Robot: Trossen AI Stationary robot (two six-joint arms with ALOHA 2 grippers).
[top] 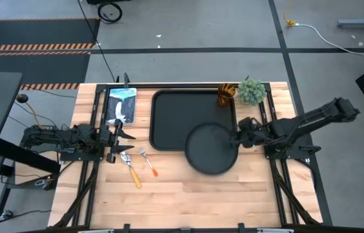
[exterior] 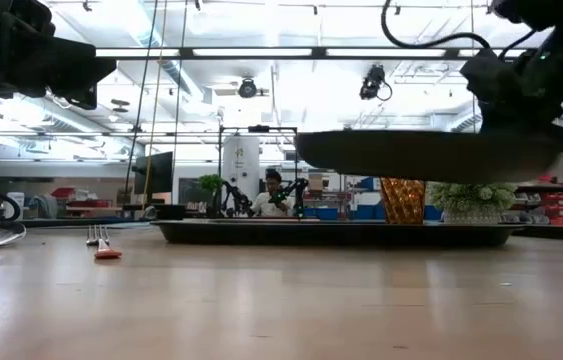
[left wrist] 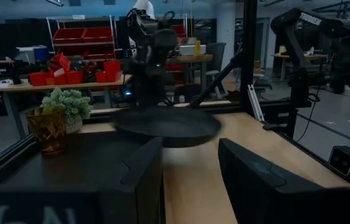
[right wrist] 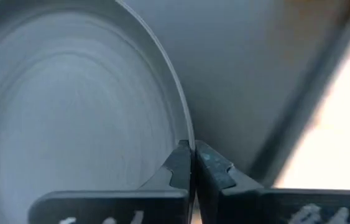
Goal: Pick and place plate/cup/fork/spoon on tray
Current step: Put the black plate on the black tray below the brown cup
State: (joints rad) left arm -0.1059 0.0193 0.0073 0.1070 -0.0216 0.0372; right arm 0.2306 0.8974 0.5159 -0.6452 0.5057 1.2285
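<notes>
The round black plate (top: 212,149) hangs in the air over the black tray's (top: 169,116) near right corner, and shows lifted in the low view (exterior: 431,155). My right gripper (top: 238,138) is shut on the plate's right rim. The amber cup (top: 225,95) stands on the tray's far right corner. The fork (top: 148,162) and spoon (top: 130,167) lie on the table left of the tray. My left gripper (top: 118,134) is open and empty at the table's left, above the cutlery. My right gripper pinches the plate's raised rim (right wrist: 189,138) at its right edge, one finger on the inside of the rim and one outside. The fingers come steeply down from the table's right. The plate is lifted clear, about level, above the tray's near right corner.
A small green potted plant (top: 251,90) stands at the far right beside the cup. A blue-and-white packet (top: 121,105) lies left of the tray at the far left. Bare wood lies along the table's near side (top: 194,194).
</notes>
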